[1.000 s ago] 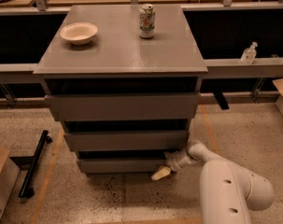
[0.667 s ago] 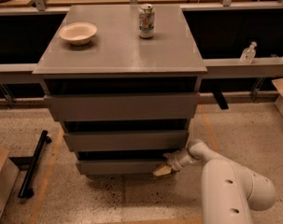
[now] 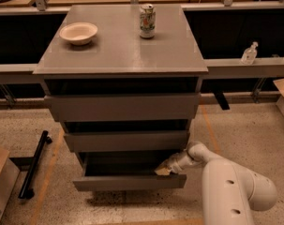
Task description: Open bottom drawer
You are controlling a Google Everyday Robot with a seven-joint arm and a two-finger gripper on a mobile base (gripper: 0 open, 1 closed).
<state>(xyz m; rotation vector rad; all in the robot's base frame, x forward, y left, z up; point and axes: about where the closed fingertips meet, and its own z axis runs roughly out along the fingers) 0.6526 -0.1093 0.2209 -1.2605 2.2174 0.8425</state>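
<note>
The grey cabinet has three handleless drawers. The bottom drawer (image 3: 130, 182) is the lowest and narrowest front; it stands pulled out, with a dark gap above its front panel showing the inside. My gripper (image 3: 164, 169) is at the drawer's right end, its tan fingertips resting on the top edge of the front panel, reaching in from my white arm (image 3: 226, 182) at the lower right. The middle drawer (image 3: 126, 141) and top drawer (image 3: 122, 107) are above it, pushed further in.
A white bowl (image 3: 78, 33) and a drink can (image 3: 147, 20) stand on the cabinet top (image 3: 123, 50). A black bar (image 3: 33, 165) lies on the floor at left, beside a wooden box (image 3: 1, 182). A clear bottle (image 3: 249, 53) stands on the right ledge.
The bottom drawer has come out towards me, with the gripper at its right end hardly moving. The gap above its front panel is wider.
</note>
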